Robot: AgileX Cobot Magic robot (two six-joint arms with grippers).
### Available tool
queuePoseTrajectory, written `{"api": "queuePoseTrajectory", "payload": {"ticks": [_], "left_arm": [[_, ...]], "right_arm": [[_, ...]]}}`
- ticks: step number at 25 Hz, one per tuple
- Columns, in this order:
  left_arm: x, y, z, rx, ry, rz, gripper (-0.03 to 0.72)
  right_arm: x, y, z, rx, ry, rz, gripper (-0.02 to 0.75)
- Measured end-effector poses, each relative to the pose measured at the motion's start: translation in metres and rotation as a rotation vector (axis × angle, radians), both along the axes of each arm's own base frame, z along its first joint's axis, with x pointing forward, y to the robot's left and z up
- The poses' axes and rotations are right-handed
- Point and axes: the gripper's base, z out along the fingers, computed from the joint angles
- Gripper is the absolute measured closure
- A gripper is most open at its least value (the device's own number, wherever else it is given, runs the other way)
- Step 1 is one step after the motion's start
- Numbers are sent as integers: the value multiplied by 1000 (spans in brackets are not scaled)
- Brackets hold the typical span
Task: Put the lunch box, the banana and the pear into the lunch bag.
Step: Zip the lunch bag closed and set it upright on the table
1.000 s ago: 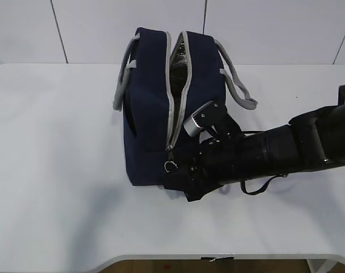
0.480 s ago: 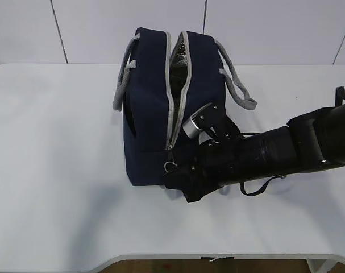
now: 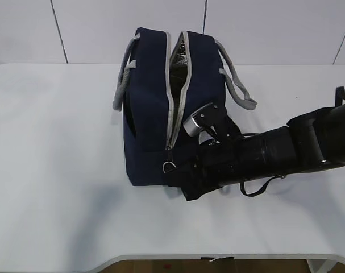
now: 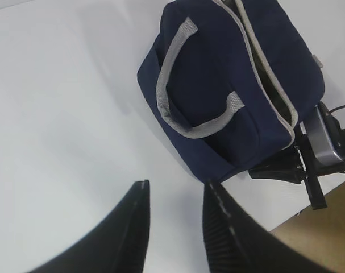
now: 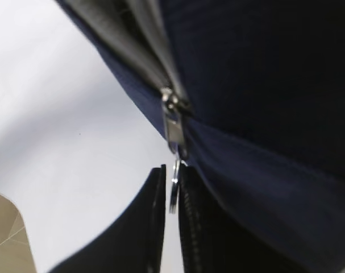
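Note:
The navy lunch bag (image 3: 152,114) stands on the white table (image 3: 58,170) with its top zipper open, showing a silvery lining. It also shows in the left wrist view (image 4: 217,85) and the right wrist view (image 5: 263,85). My right gripper (image 3: 175,173) is at the bag's near end. In the right wrist view its jaws (image 5: 172,169) stand nearly together with the metal ring pull (image 5: 173,187) between them. The ring also shows in the exterior view (image 3: 169,166). My left gripper (image 4: 175,185) is open and empty above the table, left of the bag. The lunch box, banana and pear are out of view.
Grey webbing handles (image 3: 124,79) hang on both sides of the bag. The right arm (image 3: 274,151) lies low across the table's right half and shows in the left wrist view (image 4: 325,145). The table's front edge (image 3: 217,257) is near.
The right gripper has nearly closed at the bag's near end. The bag stays put.

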Motion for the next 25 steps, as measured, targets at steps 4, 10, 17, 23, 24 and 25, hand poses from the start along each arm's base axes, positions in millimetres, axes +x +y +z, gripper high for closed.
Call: {"api": "queuePoseTrajectory", "payload": {"ticks": [4,10,17,23,24,25], "left_arm": [[0,0,0,0,0,0,443],[0,0,0,0,0,0,443],[0,0,0,0,0,0,443],[1,0,-7,6,22,1,443],[1,0,-10,9,33,1,443],[2,0,-13,11,44,1,443]], "right_arm": [[0,0,0,7,16,-12,717],[0,0,0,28,66,-49,731],[-1,1,7,69,105,-80,731],[-5,0,33,123,99,-96,731],[-6,0,37,126,103,-97,731],[-7,-1,39,126,108,-94,731]]}}
